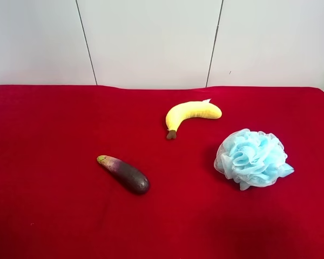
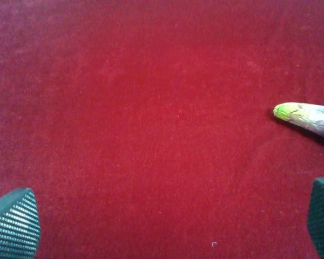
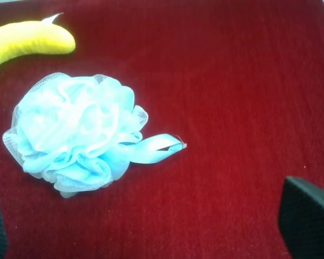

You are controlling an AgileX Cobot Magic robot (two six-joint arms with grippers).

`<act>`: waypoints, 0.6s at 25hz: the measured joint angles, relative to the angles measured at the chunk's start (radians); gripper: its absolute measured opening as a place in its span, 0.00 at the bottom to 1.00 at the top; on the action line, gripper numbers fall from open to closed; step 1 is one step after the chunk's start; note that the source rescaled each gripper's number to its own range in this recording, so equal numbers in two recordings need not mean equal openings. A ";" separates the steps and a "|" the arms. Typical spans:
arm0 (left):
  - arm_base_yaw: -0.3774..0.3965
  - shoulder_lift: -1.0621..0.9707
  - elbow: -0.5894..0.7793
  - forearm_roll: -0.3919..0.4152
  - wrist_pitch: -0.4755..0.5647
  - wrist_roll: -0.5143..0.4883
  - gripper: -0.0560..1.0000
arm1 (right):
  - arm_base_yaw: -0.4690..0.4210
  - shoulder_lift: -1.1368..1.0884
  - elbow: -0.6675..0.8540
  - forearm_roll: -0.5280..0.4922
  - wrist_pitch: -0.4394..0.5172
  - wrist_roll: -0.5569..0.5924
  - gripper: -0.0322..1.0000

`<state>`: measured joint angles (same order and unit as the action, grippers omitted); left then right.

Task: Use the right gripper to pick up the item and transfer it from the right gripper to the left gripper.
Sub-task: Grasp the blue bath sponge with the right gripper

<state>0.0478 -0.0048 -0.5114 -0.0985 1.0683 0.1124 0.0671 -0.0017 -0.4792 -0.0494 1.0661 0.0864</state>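
Observation:
The light-blue mesh bath pouf (image 1: 252, 158) lies on the red cloth at the exterior high view's right. In the right wrist view the pouf (image 3: 75, 132) shows with its blue ribbon loop (image 3: 156, 147) lying flat beside it. My right gripper (image 3: 151, 226) is open, above the cloth and apart from the pouf; only its two black fingertips (image 3: 308, 218) show. My left gripper (image 2: 167, 221) is open and empty over bare red cloth, its fingertips (image 2: 13, 224) at the frame corners. Neither arm shows in the exterior high view.
A yellow banana (image 1: 191, 114) lies behind the pouf; it also shows in the right wrist view (image 3: 29, 40). A dark purple eggplant (image 1: 124, 174) lies left of centre; its green tip shows in the left wrist view (image 2: 308, 116). A white panelled wall (image 1: 151, 43) stands behind the red table (image 1: 43, 135).

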 joint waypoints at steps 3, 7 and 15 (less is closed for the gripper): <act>0.000 0.000 0.000 0.000 0.000 0.000 1.00 | 0.000 0.000 0.000 0.000 0.000 0.000 1.00; 0.000 0.000 0.000 0.000 0.000 0.000 1.00 | 0.000 0.000 0.000 0.000 0.000 0.000 1.00; 0.000 0.000 0.000 0.000 0.000 0.000 1.00 | 0.000 0.000 0.000 0.007 -0.002 0.000 0.96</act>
<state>0.0478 -0.0048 -0.5114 -0.0985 1.0683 0.1124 0.0671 -0.0017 -0.4792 -0.0426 1.0644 0.0864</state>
